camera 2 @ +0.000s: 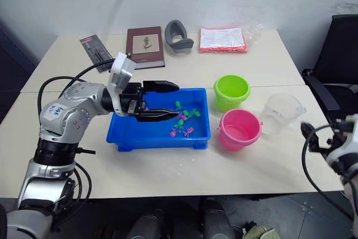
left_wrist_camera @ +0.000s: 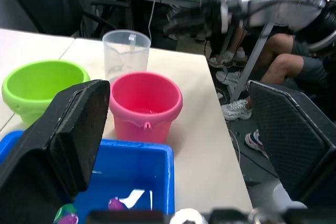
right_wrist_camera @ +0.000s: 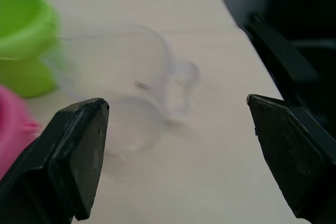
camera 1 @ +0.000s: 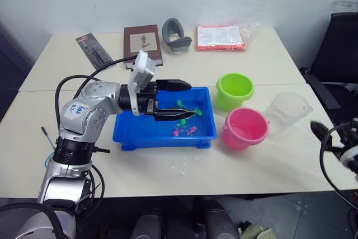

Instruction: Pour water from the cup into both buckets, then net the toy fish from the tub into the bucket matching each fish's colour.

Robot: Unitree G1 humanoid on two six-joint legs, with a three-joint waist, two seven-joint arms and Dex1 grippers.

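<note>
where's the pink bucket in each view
Left eye view: the pink bucket stands right of the blue tub, in front of the green bucket.
Right eye view: same spot.
Left wrist view: centre, past the tub's rim.
Right wrist view: a pink sliver at the edge.
Shared landmark: the clear cup beside it.

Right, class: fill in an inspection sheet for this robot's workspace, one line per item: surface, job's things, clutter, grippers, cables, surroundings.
Surface: pale table, a few droplets in front of the tub.
Job's things: blue tub holding green and pink toy fish; green bucket, pink bucket and clear cup standing upright to its right.
Clutter: book, grey holder, red packet, black packet along the far edge.
Grippers: left gripper open over the tub; right gripper open, facing the cup.
Cables: black cables on the left arm.
Surroundings: black chair; seated people's legs in the left wrist view.
</note>
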